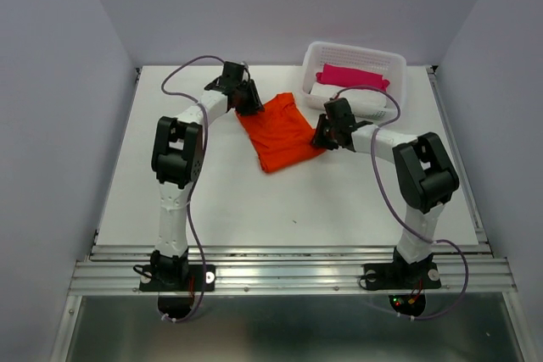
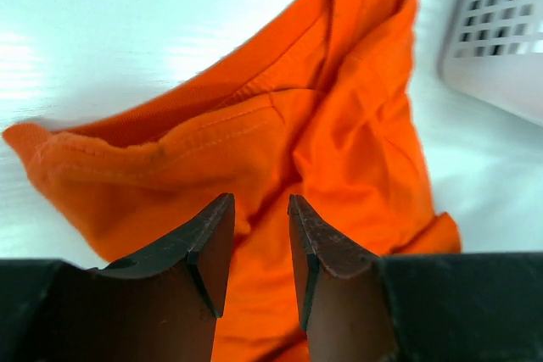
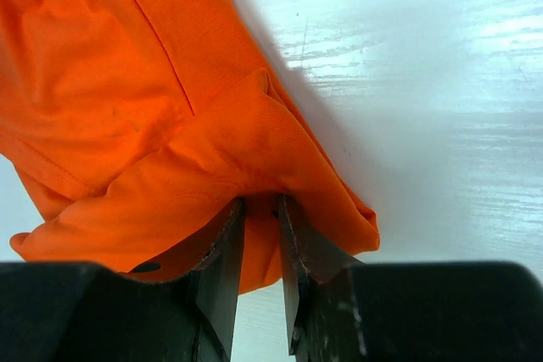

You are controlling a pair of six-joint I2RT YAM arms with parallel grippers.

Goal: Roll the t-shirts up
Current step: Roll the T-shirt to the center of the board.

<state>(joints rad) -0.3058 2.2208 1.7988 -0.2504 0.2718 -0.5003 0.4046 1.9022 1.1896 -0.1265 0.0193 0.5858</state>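
**Orange t-shirt (image 1: pixel 280 133) on table (image 1: pixel 254 209)**

Its edge is clamped by the right gripper (image 3: pixel 260 205); whether cloth is held by the left gripper (image 2: pixel 260 201) cannot be told. A magenta cloth (image 1: pixel 352 76) and a white cloth (image 1: pixel 361 101) are kept in the basket (image 1: pixel 356 47).

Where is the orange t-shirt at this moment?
In the top view, the orange t-shirt is on the far middle of the table, between the left gripper and the right gripper, just left of the white basket.
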